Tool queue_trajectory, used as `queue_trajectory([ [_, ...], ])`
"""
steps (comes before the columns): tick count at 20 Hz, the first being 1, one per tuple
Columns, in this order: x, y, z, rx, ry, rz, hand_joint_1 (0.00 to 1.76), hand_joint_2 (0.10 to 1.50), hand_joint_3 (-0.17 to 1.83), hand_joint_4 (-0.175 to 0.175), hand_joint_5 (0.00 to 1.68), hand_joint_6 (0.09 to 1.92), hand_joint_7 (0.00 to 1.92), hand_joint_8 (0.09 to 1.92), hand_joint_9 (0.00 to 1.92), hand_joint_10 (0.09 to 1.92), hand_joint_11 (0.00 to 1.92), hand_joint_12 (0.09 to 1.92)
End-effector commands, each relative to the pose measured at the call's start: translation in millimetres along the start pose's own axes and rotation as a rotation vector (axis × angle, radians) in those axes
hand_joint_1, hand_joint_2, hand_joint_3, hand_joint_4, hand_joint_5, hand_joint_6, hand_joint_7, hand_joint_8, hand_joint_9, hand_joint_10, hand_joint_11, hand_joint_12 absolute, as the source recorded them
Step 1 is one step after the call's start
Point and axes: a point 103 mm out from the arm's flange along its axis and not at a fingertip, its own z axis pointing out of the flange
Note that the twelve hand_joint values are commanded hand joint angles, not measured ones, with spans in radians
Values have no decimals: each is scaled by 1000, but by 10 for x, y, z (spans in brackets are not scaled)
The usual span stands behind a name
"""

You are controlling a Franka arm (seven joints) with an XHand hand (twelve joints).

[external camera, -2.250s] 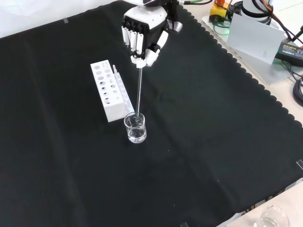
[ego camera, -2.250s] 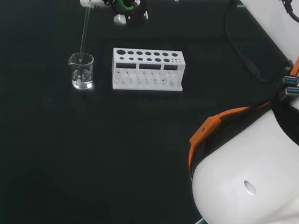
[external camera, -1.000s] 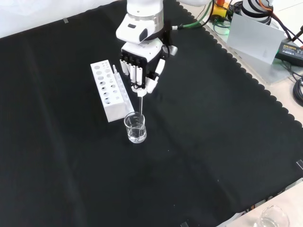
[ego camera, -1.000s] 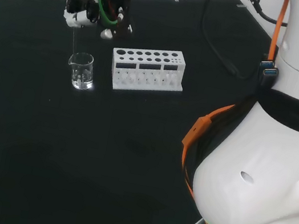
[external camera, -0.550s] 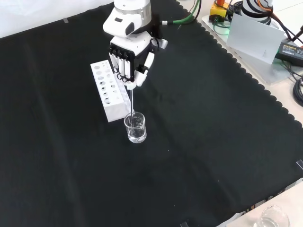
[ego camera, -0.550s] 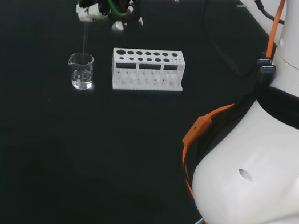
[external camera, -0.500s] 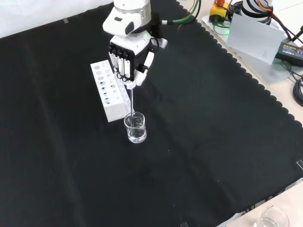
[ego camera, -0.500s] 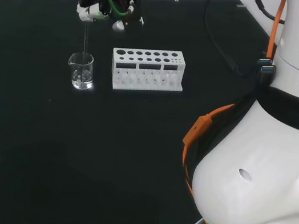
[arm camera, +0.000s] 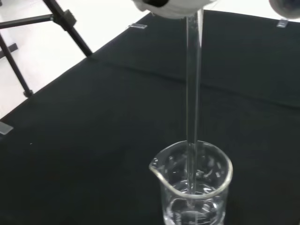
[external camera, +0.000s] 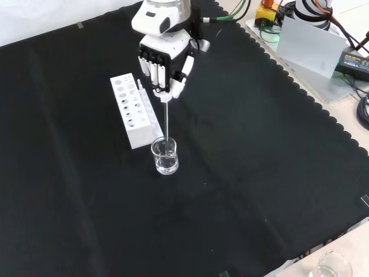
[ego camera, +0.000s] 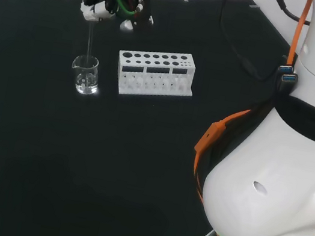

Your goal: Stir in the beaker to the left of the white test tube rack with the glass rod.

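Observation:
A small clear glass beaker (ego camera: 85, 74) (external camera: 165, 156) (arm camera: 193, 187) with a little clear liquid stands on the black cloth, left of the white test tube rack (ego camera: 155, 73) (external camera: 133, 110) in the head view. The hand (ego camera: 113, 1) (external camera: 164, 62) hangs above the beaker, shut on the top of a thin glass rod (ego camera: 89, 39) (external camera: 166, 118) (arm camera: 192, 103). The rod hangs nearly upright and its lower end dips inside the beaker.
The arm's big white links (ego camera: 281, 176) take up the right of the head view. Off the cloth in the front view lie a grey box (external camera: 307, 43), cables, and another small glass beaker (external camera: 331, 265) at the lower right corner. A black tripod leg (arm camera: 70, 26) stands beyond the cloth's edge.
The hand with the rod has circled over the beaker: it swung left in the front view, then back right and up a little. The rod's lower end stayed in the beaker, which has not moved.

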Motion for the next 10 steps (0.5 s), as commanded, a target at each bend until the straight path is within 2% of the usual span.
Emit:
queue_trajectory([
  [1, 224, 63, 44, 26, 2, -41, 1324, 1021, -175, -115, 1476, 87, 1527, 228, 1767, 303, 1607, 581],
  [6, 256, 164, 93, 31, 11, -58, 1324, 1020, -175, -115, 1477, 87, 1528, 227, 1767, 302, 1607, 582],
  [10, 106, 254, 110, 39, 16, -53, 1324, 1020, -175, -116, 1477, 87, 1529, 225, 1768, 301, 1607, 583],
])
